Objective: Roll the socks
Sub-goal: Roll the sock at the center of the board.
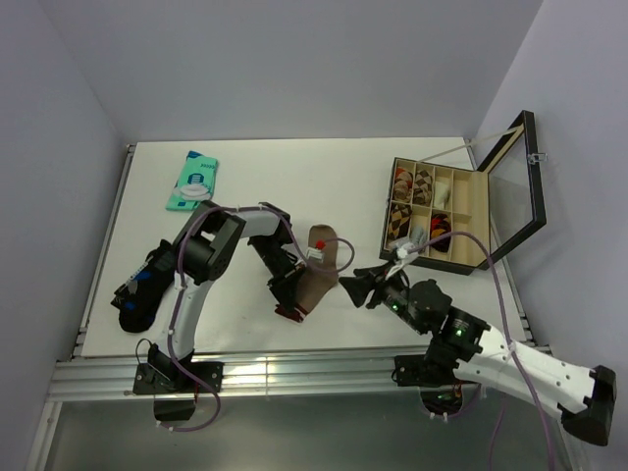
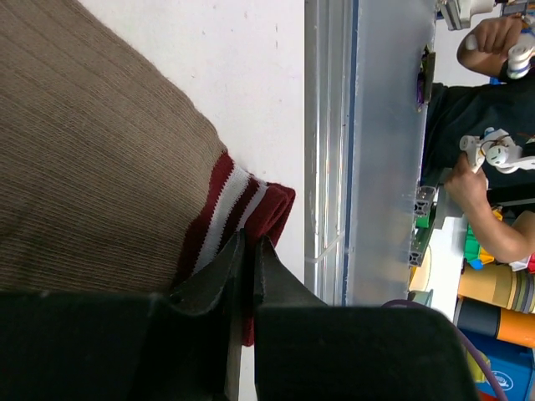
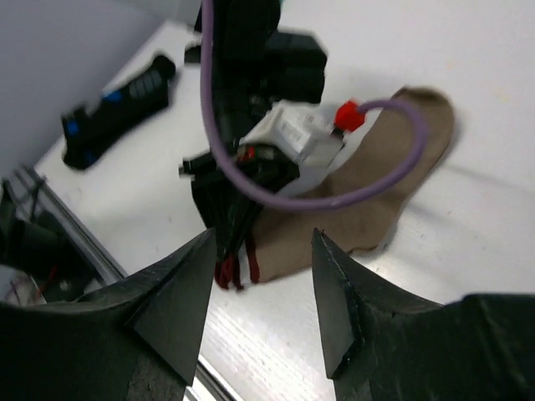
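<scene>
The tan-brown sock (image 1: 319, 267) lies flat in the middle of the table, with its maroon, white-striped cuff (image 1: 291, 312) toward the near edge. My left gripper (image 1: 287, 300) is down on that cuff. In the left wrist view its jaws (image 2: 248, 242) are pinched shut on the cuff (image 2: 238, 192). My right gripper (image 1: 356, 287) is open and empty just right of the sock, pointing at it. In the right wrist view (image 3: 263, 242) the sock (image 3: 376, 192) and cuff (image 3: 234, 267) lie ahead of its fingers. I cannot pick out a loose black argyle sock.
A wooden compartment box (image 1: 388, 211) with its glass lid (image 1: 515, 186) open stands at the right and holds several rolled patterned socks. A teal flat packet (image 1: 193, 182) lies at the back left. A black object with blue marks (image 1: 137, 289) lies at the left edge.
</scene>
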Robot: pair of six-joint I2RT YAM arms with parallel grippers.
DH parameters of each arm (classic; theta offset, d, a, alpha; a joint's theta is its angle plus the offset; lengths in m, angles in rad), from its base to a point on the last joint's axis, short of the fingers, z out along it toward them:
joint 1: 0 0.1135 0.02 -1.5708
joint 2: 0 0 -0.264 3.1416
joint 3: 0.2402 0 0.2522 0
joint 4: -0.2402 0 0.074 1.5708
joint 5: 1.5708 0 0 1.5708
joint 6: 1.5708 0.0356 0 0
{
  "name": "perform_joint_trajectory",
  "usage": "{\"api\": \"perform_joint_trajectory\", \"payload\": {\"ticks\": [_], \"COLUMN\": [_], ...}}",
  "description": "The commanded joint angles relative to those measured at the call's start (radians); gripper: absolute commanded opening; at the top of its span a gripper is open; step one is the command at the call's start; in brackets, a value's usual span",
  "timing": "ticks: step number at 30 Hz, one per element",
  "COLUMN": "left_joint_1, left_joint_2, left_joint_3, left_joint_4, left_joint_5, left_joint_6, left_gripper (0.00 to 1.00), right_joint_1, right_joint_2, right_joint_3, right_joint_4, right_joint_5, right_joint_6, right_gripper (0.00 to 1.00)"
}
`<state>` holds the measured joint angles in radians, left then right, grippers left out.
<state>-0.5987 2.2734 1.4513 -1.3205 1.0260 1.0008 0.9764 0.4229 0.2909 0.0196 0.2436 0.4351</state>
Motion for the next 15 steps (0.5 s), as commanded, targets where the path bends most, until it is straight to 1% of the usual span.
{"api": "perform_joint_trajectory", "payload": {"ticks": [1, 4, 6, 7, 10, 15], "left_joint_1": [0.01, 0.011, 0.013, 0.014, 0.014, 0.014], "left_joint_2": [0.02, 0.035, 0.044, 0.049, 0.061, 0.066], "left_joint_3": [0.049, 0.067, 0.075, 0.081, 0.089, 0.093], "left_joint_4": [-0.036, -0.045, -0.048, -0.048, -0.048, -0.049], "left_joint_5": [0.042, 0.04, 0.04, 0.039, 0.036, 0.026], "left_joint_6": [0.009, 0.002, -0.001, -0.01, -0.021, -0.037], "left_gripper": [0.0, 0.0, 0.0, 0.0, 0.0, 0.0], "right_joint_1": [0.127, 0.249, 0.284, 0.306, 0.324, 0.337], "right_joint_2": [0.141, 0.29, 0.35, 0.408, 0.493, 0.695], "right_joint_3": [0.06, 0.122, 0.148, 0.151, 0.159, 0.191], "right_joint_4": [0.074, 0.06, 0.066, 0.089, 0.144, 0.22], "right_joint_5": [0.048, 0.123, 0.135, 0.129, 0.112, 0.088], "right_joint_6": [-0.093, -0.11, -0.116, -0.118, -0.119, -0.14], "right_gripper": [0.56, 0.57, 0.57, 0.57, 0.57, 0.58]}}
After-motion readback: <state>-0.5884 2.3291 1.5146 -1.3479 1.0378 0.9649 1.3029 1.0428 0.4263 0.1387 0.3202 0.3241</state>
